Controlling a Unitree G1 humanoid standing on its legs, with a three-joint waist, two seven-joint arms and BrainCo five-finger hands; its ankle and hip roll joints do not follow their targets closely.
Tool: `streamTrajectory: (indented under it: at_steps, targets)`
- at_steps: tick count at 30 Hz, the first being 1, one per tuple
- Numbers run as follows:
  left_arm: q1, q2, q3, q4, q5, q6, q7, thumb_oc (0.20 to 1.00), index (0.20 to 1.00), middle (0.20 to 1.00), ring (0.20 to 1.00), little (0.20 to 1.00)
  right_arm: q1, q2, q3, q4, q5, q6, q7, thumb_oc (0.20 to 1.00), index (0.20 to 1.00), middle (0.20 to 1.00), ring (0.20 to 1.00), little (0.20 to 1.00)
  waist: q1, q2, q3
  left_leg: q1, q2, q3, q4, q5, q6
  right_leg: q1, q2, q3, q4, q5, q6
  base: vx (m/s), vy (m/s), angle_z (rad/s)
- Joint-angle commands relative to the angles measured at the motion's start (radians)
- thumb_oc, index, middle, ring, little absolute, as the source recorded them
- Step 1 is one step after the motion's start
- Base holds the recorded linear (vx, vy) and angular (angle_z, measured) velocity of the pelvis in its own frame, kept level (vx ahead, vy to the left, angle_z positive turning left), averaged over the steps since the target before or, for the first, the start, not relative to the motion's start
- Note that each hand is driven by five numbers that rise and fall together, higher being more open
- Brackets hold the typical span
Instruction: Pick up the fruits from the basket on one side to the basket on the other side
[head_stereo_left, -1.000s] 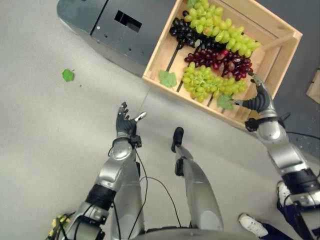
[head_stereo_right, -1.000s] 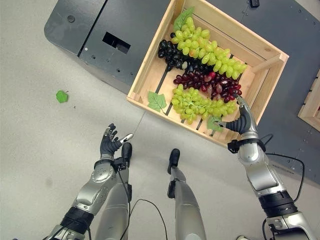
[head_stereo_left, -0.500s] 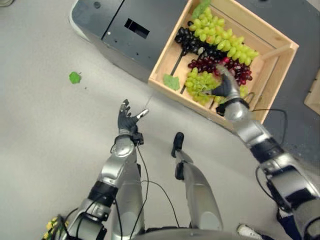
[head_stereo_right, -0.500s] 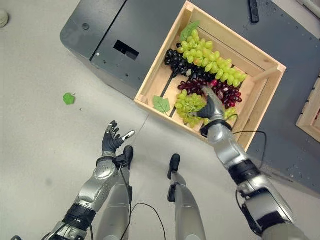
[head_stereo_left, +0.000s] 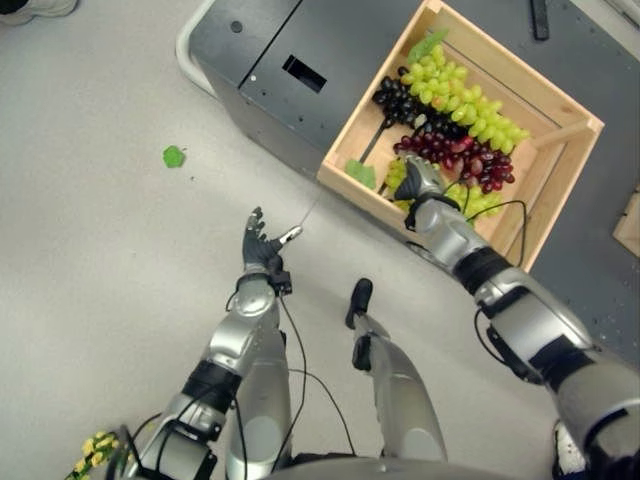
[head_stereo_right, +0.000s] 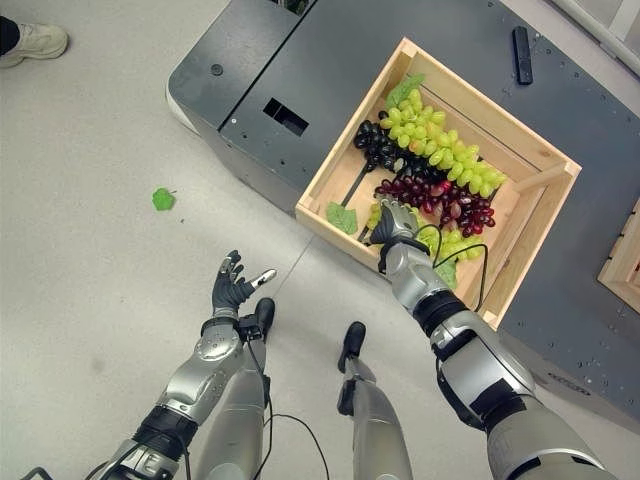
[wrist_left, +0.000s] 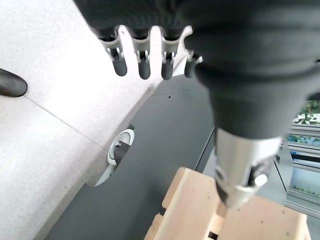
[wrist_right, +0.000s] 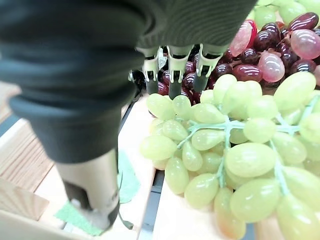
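Crate's (head_stereo_right: 330, 170) near edge: right robot hand (head_stereo_right: 392, 222) arrived.

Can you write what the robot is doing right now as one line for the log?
right hand: open, over green grapes | wooden crate: holds grapes | left hand: open, idle above floor

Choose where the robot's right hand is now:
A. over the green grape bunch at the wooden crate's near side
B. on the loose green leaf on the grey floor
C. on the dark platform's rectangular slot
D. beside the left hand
A: the right hand is inside the wooden crate, its fingers open above the green grape bunch at the near side.
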Motion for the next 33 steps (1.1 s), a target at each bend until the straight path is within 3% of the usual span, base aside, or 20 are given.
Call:
streamTrajectory:
  at_steps: [1,11,16,20,22,27,33]
  targets:
    - [-0.025,-0.015,-0.001,-0.017,-0.010,-0.038,-0.003,1.000,1.000,1.000,1.000,1.000,0.099,-0.018,0.034,0.065,-0.018,0.007,0.013,1.000,1.000,1.000,1.000,1.000,-0.001,0.008,-0.008,0.015,0.000,0.001,0.050,-0.111,-0.021,0.052,-0.051,0.003,-0.076,-0.044,0.037,-0.02,0.004,0.07]
    - [-0.025,-0.011,0.013,-0.019,-0.016,-0.041,-0.001,1.000,1.000,1.000,1.000,1.000,0.170,-0.091,-0.029,0.052,0.024,0.001,-0.016,1.000,1.000,1.000,1.000,1.000,-0.016,-0.005,-0.008,0.023,0.000,0.005,0.058,-0.115,-0.022,0.059,-0.052,0.007,-0.071,-0.048,0.037,0.00,-0.001,0.05]
    - [0.001,0.004,0.058,-0.029,-0.022,-0.042,0.005,1.000,1.000,1.000,1.000,1.000,0.234,-0.187,-0.107,-0.187,0.037,-0.005,-0.034,1.000,1.000,1.000,1.000,1.000,-0.036,-0.033,-0.008,0.046,0.007,0.015,0.059,-0.121,-0.023,0.072,-0.051,0.012,-0.064,-0.054,0.038,0.00,0.000,0.00]
    - [0.015,0.005,0.067,-0.040,-0.024,-0.043,0.007,1.000,1.000,1.000,1.000,1.000,0.269,-0.215,-0.138,-0.270,0.035,-0.007,-0.030,1.000,1.000,1.000,1.000,1.000,-0.040,-0.041,-0.008,0.056,0.007,0.020,0.058,-0.124,-0.022,0.079,-0.052,0.013,-0.062,-0.056,0.037,0.00,-0.010,-0.03]
    - [0.050,0.024,0.094,-0.073,-0.024,-0.044,0.001,1.000,1.000,1.000,1.000,1.000,0.325,-0.279,-0.194,-0.418,0.009,-0.011,-0.004,1.000,1.000,1.000,1.000,1.000,-0.047,-0.050,-0.008,0.072,0.011,0.021,0.055,-0.125,-0.022,0.092,-0.053,0.019,-0.061,-0.057,0.038,0.01,-0.026,-0.06]
    - [0.070,0.037,0.087,-0.079,-0.027,-0.041,-0.011,1.000,1.000,1.000,1.000,1.000,0.289,-0.293,-0.152,-0.354,-0.058,0.016,0.027,1.000,1.000,1.000,1.000,1.000,-0.025,-0.040,-0.008,0.088,0.008,0.021,0.053,-0.127,-0.019,0.111,-0.056,0.015,-0.061,-0.056,0.039,0.00,-0.019,-0.09]
    - [0.059,0.030,0.066,-0.079,-0.030,-0.044,-0.011,1.000,1.000,1.000,1.000,1.000,0.172,-0.219,-0.064,-0.128,-0.059,0.030,0.023,1.000,1.000,1.000,1.000,1.000,0.002,-0.011,-0.008,0.082,0.001,0.012,0.060,-0.126,-0.018,0.112,-0.062,0.008,-0.058,-0.055,0.038,0.00,-0.002,-0.02]
